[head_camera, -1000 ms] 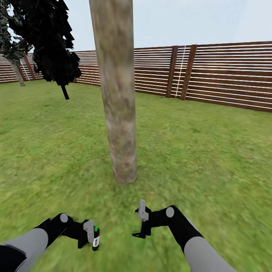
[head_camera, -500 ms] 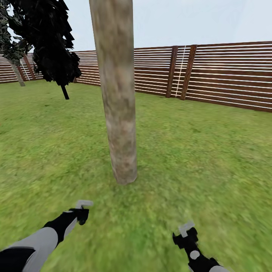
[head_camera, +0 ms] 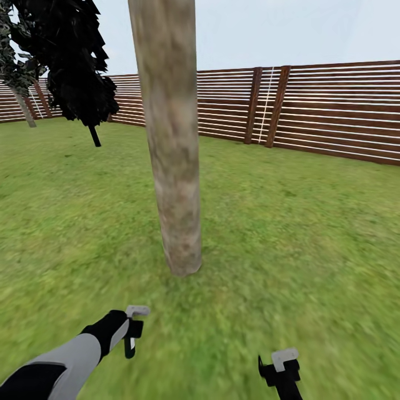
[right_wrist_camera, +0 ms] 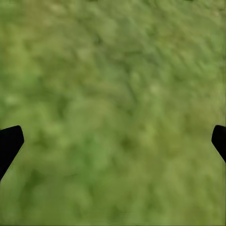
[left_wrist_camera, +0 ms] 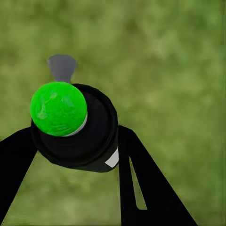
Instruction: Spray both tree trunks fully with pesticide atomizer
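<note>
Left wrist view: left gripper (left_wrist_camera: 75,141) clamps atomizer (left_wrist_camera: 73,127); no trunk in view; a tilted nozzle risks spraying grass (head_camera: 311,233).

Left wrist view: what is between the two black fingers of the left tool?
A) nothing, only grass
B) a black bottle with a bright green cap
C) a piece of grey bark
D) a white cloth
B: the left tool has its fingers closed against a black atomizer with a round green cap, above blurred grass.
</note>
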